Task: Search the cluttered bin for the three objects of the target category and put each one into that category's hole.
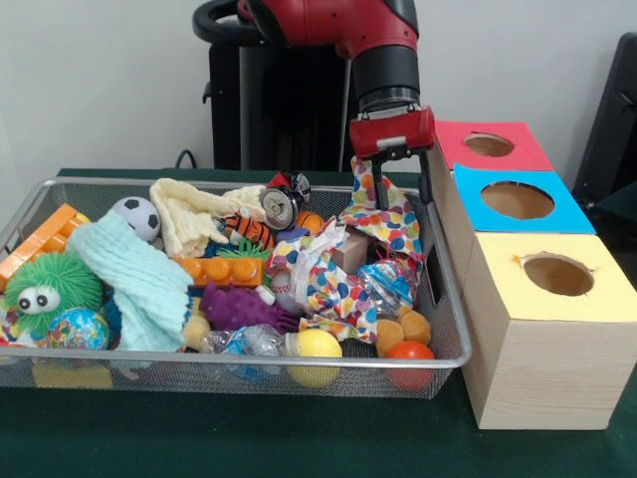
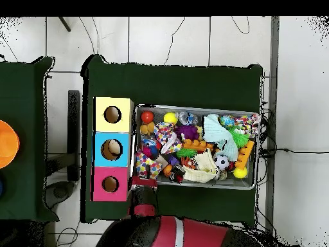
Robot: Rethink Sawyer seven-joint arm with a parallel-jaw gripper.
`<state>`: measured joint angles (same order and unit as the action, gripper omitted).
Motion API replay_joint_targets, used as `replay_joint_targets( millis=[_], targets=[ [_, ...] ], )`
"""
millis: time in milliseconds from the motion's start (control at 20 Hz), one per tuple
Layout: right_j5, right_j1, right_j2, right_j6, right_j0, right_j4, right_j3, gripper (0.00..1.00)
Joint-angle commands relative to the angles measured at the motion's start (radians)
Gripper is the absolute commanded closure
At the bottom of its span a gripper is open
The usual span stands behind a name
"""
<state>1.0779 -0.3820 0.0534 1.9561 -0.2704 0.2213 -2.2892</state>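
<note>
Polka-dot cloth (image 1: pixel 383 214) is at the gripper (image 1: pixel 381 189), over the right end of the wire bin (image 1: pixel 443 329); jaws open wide at its top edge, the lower part draping onto the clutter. A second dotted piece (image 1: pixel 323 284) lies crumpled in the bin just below it. Also in the bin: pale yellow cloth (image 1: pixel 189 214), mint cloth (image 1: pixel 134 274), soccer ball (image 1: pixel 136 216), green fuzzy toy with eyes (image 1: pixel 50 289), purple spiky toy (image 1: pixel 239 307), orange block (image 1: pixel 221 270), yellow ball (image 1: pixel 316 347) and red ball (image 1: pixel 410 354) at the near rim.

Sorting box sits just right of the bin, touching or nearly so: red top (image 1: pixel 493 144) farthest, blue top (image 1: pixel 518 199) in the middle, yellow top (image 1: pixel 557 276) nearest, each with a round hole. Blue hole in the overhead view shows something pale inside (image 2: pixel 112 149); cannot tell what.

Surface: dark green table cover (image 1: pixel 299 438) under bin and box. Overhead shows a white tiled floor (image 2: pixel 295 96) around the table, cables trailing across it, and a second green-covered table (image 2: pixel 22 128) to one side with an orange round object (image 2: pixel 5 143) at the frame edge. Plain white wall (image 1: pixel 100 80) behind the arm.
</note>
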Motion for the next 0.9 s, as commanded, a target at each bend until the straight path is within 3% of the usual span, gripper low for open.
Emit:
replay_joint_targets(
  millis=[50, 300, 550, 750, 900],
  targets=[
    [-0.344, -0.042, -0.068, -0.053, 0.088, -0.057, 0.115, 0.0],
    [-0.432, -0.059, -0.12, -0.024, 0.149, -0.052, 0.155, 0.0],
    [-0.387, -0.134, -0.096, 0.099, 0.117, -0.012, 0.127, 0.0],
    [-0.531, -0.186, -0.075, 0.069, 0.099, 0.015, 0.128, 0.0],
    [-0.568, -0.219, -0.066, 0.079, 0.091, 0.016, 0.119, 0.0]
  ],
)
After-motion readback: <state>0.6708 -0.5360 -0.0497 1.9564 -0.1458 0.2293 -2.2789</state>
